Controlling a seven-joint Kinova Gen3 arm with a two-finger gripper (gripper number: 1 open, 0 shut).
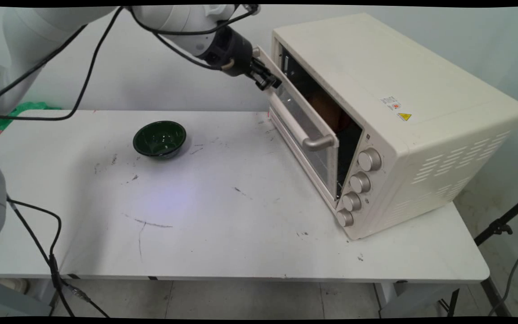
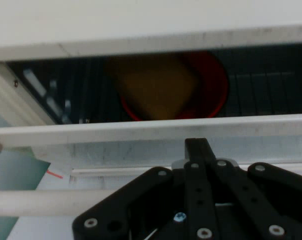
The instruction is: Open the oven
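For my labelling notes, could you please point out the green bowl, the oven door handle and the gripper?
green bowl (image 1: 159,139), main view, inner bottom.
oven door handle (image 1: 317,143), main view, near end.
gripper (image 1: 271,83), main view, fingertips at door's top edge.

The gripper (image 1: 271,83) is up high, touching the top edge of the oven door (image 1: 301,135). The door is open a little and leans out. The cream oven (image 1: 403,121) sits at the table's right edge. Inside is a red bowl (image 2: 211,82) holding something yellow (image 2: 156,87).
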